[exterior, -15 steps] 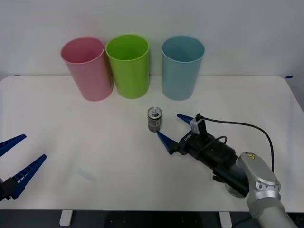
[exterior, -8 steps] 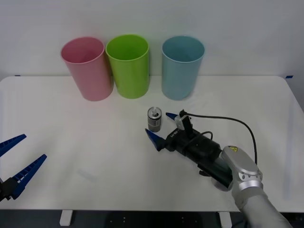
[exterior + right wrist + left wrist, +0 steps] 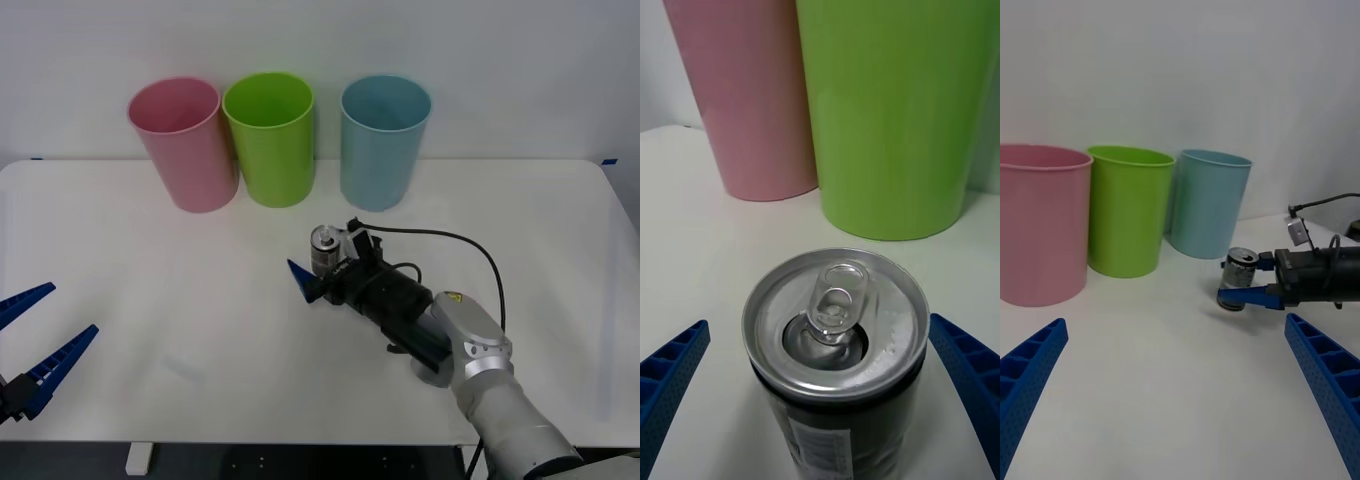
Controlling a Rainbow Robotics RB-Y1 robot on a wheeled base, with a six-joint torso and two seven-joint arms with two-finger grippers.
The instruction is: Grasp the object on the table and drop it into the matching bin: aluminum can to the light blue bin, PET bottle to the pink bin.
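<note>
Front view: can (image 3: 323, 249) upright on the worktop (image 3: 150, 260), just in front of the blue bin (image 3: 383, 140), with the right claw (image 3: 322, 264) spread open around it, one finger either side; right wrist view shows gaps between both fingers (image 3: 670, 375) and the can, so no grip yet. Grasp is lined up but not made; closing, lifting and dropping into the blue bin, not the pink bin (image 3: 184, 143) or green bin (image 3: 270, 137), all remain. Left claw (image 3: 35, 340) sits open, parked at the near left edge
</note>
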